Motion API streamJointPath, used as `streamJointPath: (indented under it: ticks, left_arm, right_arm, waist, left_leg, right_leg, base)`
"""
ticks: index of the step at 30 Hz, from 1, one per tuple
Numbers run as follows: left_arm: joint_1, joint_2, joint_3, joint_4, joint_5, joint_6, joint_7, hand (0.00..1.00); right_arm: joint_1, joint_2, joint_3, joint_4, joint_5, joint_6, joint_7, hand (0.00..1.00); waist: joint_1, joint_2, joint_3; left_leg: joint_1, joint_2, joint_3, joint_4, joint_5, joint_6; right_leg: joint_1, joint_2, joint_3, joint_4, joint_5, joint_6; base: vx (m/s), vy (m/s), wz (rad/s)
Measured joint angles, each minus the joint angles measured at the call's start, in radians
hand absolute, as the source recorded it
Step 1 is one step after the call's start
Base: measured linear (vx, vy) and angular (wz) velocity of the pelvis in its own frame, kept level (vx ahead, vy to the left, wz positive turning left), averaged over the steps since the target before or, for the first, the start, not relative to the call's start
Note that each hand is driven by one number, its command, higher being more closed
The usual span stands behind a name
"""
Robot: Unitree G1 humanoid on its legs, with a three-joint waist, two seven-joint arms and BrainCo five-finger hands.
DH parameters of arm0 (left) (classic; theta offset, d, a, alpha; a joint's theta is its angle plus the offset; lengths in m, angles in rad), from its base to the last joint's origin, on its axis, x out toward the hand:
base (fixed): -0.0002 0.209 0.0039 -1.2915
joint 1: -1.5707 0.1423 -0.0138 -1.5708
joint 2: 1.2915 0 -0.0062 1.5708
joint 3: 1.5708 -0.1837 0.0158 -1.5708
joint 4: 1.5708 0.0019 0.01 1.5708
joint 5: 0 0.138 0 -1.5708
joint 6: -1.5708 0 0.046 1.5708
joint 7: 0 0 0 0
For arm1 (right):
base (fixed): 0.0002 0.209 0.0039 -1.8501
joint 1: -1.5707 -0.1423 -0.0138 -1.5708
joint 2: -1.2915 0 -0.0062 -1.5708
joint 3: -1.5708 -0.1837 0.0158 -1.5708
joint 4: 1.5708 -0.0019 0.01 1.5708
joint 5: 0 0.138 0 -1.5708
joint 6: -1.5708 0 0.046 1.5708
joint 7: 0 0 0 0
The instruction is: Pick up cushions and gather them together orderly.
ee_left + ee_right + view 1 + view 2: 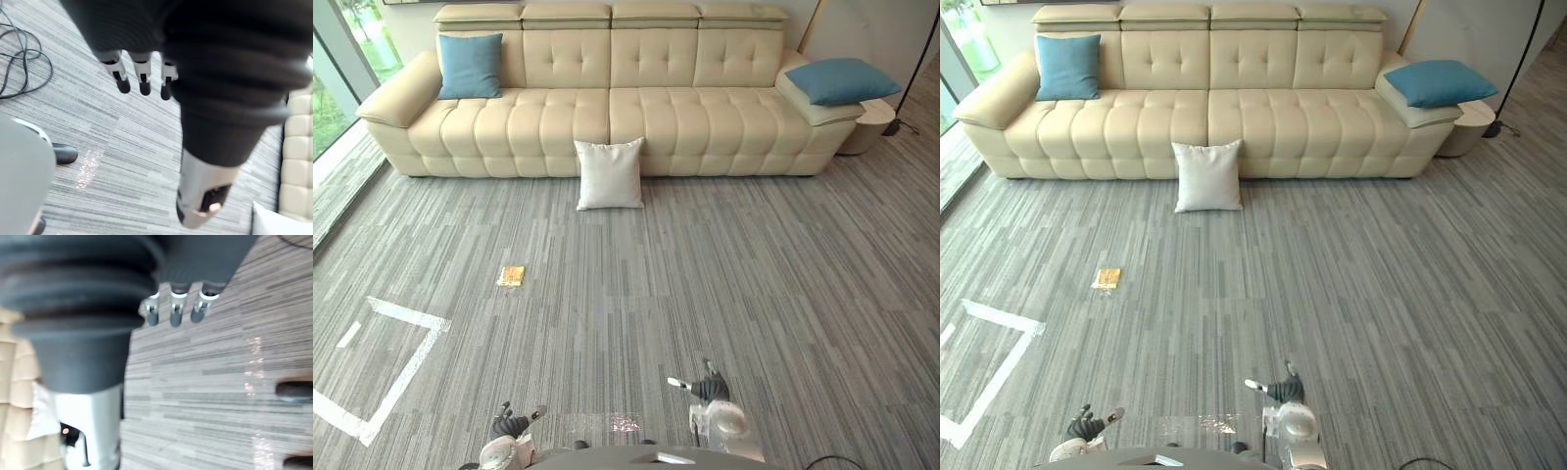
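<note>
A white cushion [610, 174] stands on the grey carpet, leaning against the front of the cream sofa [607, 117]. One blue cushion [470, 66] sits upright at the sofa's left end. Another blue cushion [842, 80] lies flat on the right armrest. My left hand [512, 425] and right hand [708, 389] hang low at the near edge, far from all the cushions. Both are open and hold nothing: the left fingers [142, 81] and right fingers [175, 313] point loosely at the carpet. A corner of the white cushion [274, 221] appears in the left wrist view.
A small yellow object [511, 276] lies on the carpet left of centre. White tape lines [406, 367] mark the floor at the near left. A round side table [869, 125] and a floor lamp base [899, 125] stand right of the sofa. Windows run along the left.
</note>
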Motion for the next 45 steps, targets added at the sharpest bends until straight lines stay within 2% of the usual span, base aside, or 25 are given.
streamJointPath:
  ticks: [8,17,22,29,45]
  left_arm:
    - [-0.055,-0.037,0.140,0.069,0.115,0.032,0.036,0.00]
    - [-0.063,-0.046,0.177,0.076,0.134,0.046,0.036,0.00]
    - [-0.065,-0.048,0.185,0.079,0.120,0.046,0.031,0.00]
    - [-0.068,-0.047,0.185,0.089,0.112,0.045,-0.015,0.00]
    - [-0.073,-0.044,0.186,0.096,0.112,0.037,-0.035,0.00]
  right_arm:
    - [-0.034,-0.022,-0.084,0.185,0.130,0.007,-0.021,0.00]
    - [-0.034,-0.026,-0.125,0.218,0.194,0.046,-0.041,0.00]
    - [-0.043,-0.024,-0.165,0.253,0.194,0.054,-0.040,0.00]
    - [-0.044,-0.018,-0.208,0.253,0.190,0.064,-0.032,0.00]
    - [-0.037,0.000,-0.281,0.251,0.173,0.042,-0.005,0.00]
  waist:
    - [0.020,0.001,-0.007]
    - [0.023,0.000,-0.013]
    - [0.030,-0.004,-0.018]
    - [0.031,-0.003,-0.021]
    - [0.033,-0.003,-0.016]
  left_leg:
    - [0.013,0.002,0.013,-0.007,0.000,0.000]
    - [0.007,0.001,0.007,-0.009,0.000,0.000]
    - [0.007,-0.002,-0.009,-0.009,0.001,0.001]
    - [0.011,-0.002,-0.010,-0.009,0.001,0.001]
    - [-0.012,0.004,-0.005,-0.008,-0.009,-0.012]
  right_leg:
    - [0.006,-0.001,-0.003,0.015,-0.013,0.003]
    - [0.000,-0.003,-0.013,0.019,-0.023,0.011]
    - [0.009,-0.005,-0.034,0.015,-0.022,0.009]
    - [0.016,-0.006,-0.035,0.015,-0.022,0.009]
    - [-0.003,-0.002,-0.035,0.026,-0.039,0.006]
  base:
    - [-0.02,-0.013,0.00]
    - [0.00,-0.007,0.02]
    - [0.00,-0.018,0.10]
    - [-0.02,-0.010,0.00]
    - [-0.01,-0.012,0.00]
